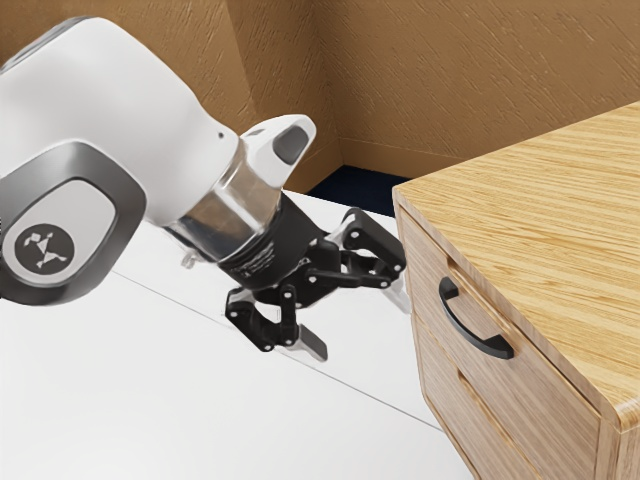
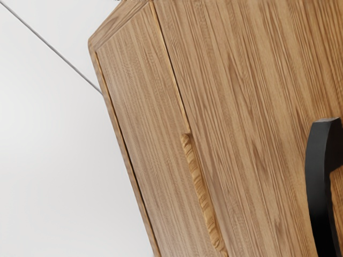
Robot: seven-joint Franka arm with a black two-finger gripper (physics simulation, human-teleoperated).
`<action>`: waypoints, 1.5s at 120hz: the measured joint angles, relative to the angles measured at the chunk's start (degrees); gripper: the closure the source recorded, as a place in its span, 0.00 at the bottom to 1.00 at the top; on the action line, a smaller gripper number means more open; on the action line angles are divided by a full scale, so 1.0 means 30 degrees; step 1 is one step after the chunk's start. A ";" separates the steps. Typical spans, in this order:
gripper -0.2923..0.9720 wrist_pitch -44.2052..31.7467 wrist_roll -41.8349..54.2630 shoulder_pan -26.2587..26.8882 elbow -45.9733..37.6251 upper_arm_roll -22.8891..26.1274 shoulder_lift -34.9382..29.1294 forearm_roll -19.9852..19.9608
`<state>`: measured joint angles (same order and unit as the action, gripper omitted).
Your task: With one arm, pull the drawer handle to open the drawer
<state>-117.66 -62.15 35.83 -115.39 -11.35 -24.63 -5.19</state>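
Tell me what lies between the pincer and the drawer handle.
Nothing. In the exterior view the stretch from the open pincer to the black drawer handle is bare, with only the white table below.

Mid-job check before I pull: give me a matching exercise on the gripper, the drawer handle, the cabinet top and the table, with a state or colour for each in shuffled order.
Column one:
1. gripper
2. drawer handle
3. cabinet top
4. table

Column two:
A. plain white
B. black curved bar on the upper drawer front
C. open, fingers not around the handle
D. light wood grain, facing up

Pairs: 1-C, 2-B, 3-D, 4-A.
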 joint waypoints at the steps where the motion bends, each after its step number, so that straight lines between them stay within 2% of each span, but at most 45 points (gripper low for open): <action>1: 0.23 -0.0087 -0.0118 0.0014 -0.0006 0.0001 0.0006 -0.0004; 30: 0.23 -0.2030 -0.2644 0.0407 -0.0051 -0.0053 0.0392 -0.0072; 71: 0.23 -0.3201 -0.4766 0.0731 -0.0756 -0.0080 0.0542 -0.0662; 127: 0.23 -0.3975 -0.6236 0.1369 -0.0841 -0.0614 0.1459 -0.0745; 144: 0.23 -0.4026 -0.6499 0.2825 -0.0887 -0.1952 0.1547 -0.0737; 180: 0.23 -0.4099 -0.6834 0.3037 -0.1346 -0.2152 0.1573 -0.0641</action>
<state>-129.96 -82.65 44.94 -119.43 -17.81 -19.91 -7.11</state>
